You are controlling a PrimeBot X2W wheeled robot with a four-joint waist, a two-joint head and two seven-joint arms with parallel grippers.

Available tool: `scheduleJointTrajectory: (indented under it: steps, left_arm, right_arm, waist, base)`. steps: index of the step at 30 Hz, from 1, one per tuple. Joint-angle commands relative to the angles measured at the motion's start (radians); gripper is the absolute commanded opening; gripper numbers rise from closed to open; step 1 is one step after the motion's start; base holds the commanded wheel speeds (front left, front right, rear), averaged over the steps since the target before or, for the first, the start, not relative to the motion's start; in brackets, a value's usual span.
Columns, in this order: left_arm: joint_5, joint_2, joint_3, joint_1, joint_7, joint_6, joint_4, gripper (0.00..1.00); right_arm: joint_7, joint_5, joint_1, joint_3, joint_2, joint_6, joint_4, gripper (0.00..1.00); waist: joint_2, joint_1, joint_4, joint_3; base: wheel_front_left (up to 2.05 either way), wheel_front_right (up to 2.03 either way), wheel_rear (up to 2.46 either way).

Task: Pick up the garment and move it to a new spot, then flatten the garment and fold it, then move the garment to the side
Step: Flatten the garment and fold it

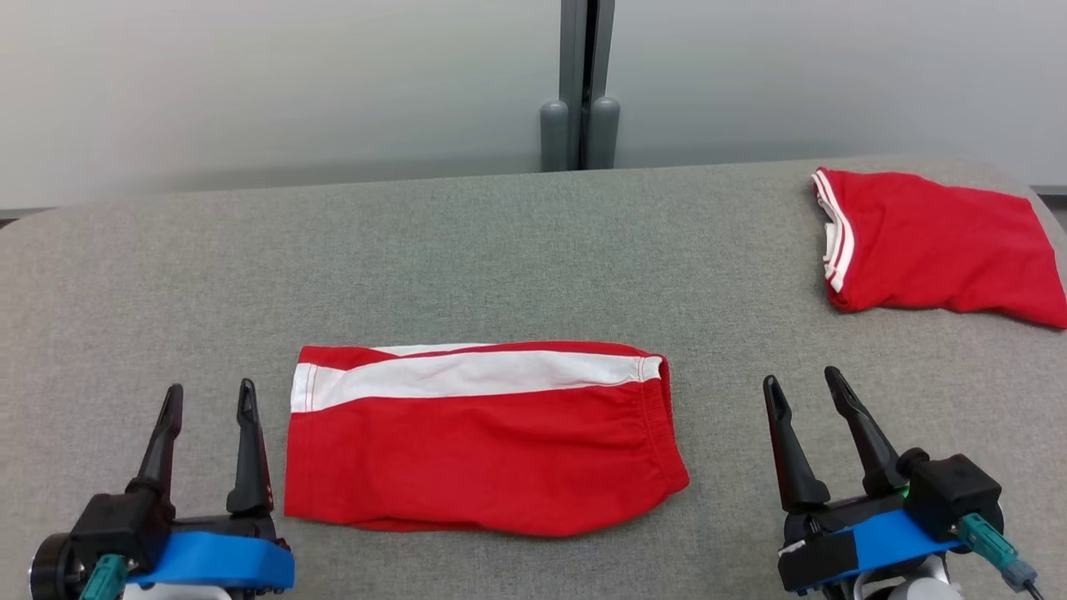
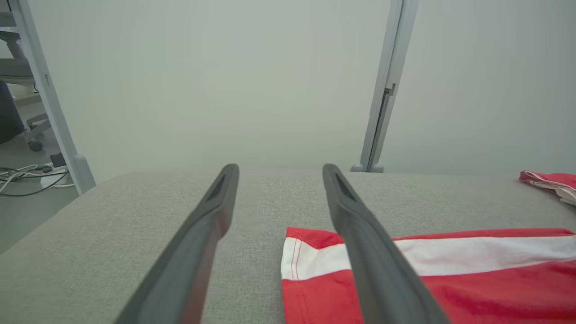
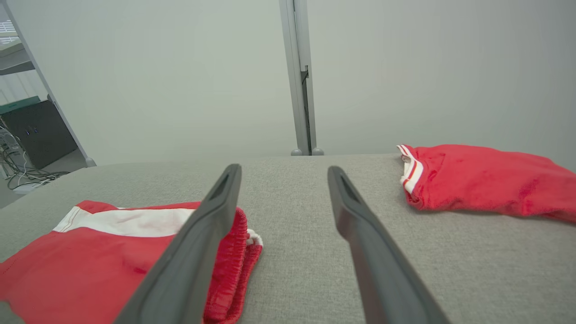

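Note:
The garment (image 1: 475,446) is a pair of red shorts with a white stripe, folded flat near the table's front middle. It also appears in the left wrist view (image 2: 450,279) and the right wrist view (image 3: 90,261). My left gripper (image 1: 210,398) hovers just left of the garment's hem edge, open, nothing between its fingers (image 2: 280,167). My right gripper (image 1: 804,379) sits to the right of the elastic waistband, apart from it, also open and empty (image 3: 283,167).
A second red garment (image 1: 934,242) with white trim lies folded at the far right of the grey table (image 1: 500,250), also seen in the right wrist view (image 3: 486,180). Pale partition panels and a grey post (image 1: 581,83) stand behind the table.

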Motion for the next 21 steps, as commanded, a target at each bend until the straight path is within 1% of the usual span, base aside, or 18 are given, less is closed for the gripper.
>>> scheduleJointTrajectory:
  steps: [1,3,8,12,21]
  left_arm:
    - [0.011,-0.012,0.009,0.019,-0.004,-0.002,-0.004,1.0]
    - [0.031,-0.029,0.036,0.035,-0.004,-0.01,-0.015,1.0]
    - [0.08,-0.06,0.065,0.073,-0.004,-0.034,-0.01,1.0]
    - [0.11,-0.079,0.073,0.094,-0.004,-0.055,0.004,1.0]
    - [0.155,-0.112,0.093,0.099,-0.004,-0.08,0.032,1.0]
  right_arm:
    - [-0.003,-0.003,0.019,-0.004,-0.002,0.0,-0.002,1.0]
    - [-0.003,-0.004,0.028,-0.008,-0.002,0.0,-0.001,1.0]
    - [-0.003,-0.009,0.055,-0.023,-0.002,0.0,-0.001,1.0]
    - [-0.003,-0.009,0.08,-0.031,-0.002,0.0,0.0,1.0]
    - [-0.003,-0.013,0.108,-0.038,-0.002,0.0,0.007,1.0]
  waist:
    - [0.0,0.0,0.001,-0.007]
    - [0.0,0.0,0.004,-0.021]
    - [0.0,0.0,0.012,-0.056]
    - [0.0,0.0,0.014,-0.083]
    - [0.0,0.0,0.008,-0.104]
  base:
    - [0.0,0.0,0.0]
    - [0.0,0.0,0.0]
    - [0.0,0.0,0.0]
    - [0.0,0.0,0.0]
    - [0.0,0.0,0.0]
